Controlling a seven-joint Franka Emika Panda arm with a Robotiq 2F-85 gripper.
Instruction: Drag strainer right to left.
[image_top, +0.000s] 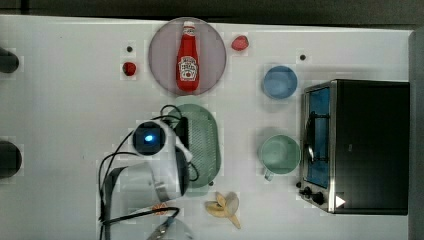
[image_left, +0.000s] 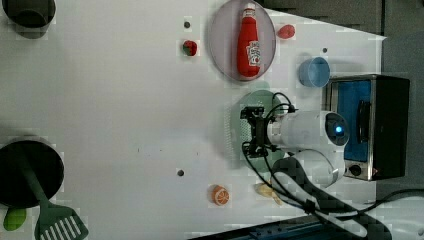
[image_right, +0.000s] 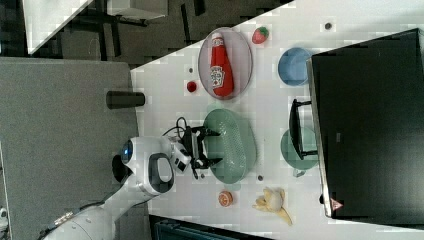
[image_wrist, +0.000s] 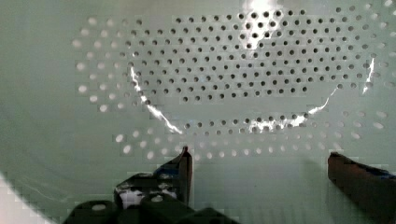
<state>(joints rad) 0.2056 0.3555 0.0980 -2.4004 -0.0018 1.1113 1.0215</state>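
The strainer, a large pale green oval colander with a perforated centre, lies in the middle of the white table, also seen in the left view and the right view. My gripper hangs over the side of the strainer nearest the top view's left, and its black body hides part of the rim. In the wrist view the gripper is open, and both fingertips sit low inside the strainer with nothing between them. I cannot tell whether they touch the plastic.
A ketchup bottle lies on a grey plate just beyond the strainer. A blue bowl, a green mug and a toaster oven stand at the top view's right. A banana and two strawberries lie nearby.
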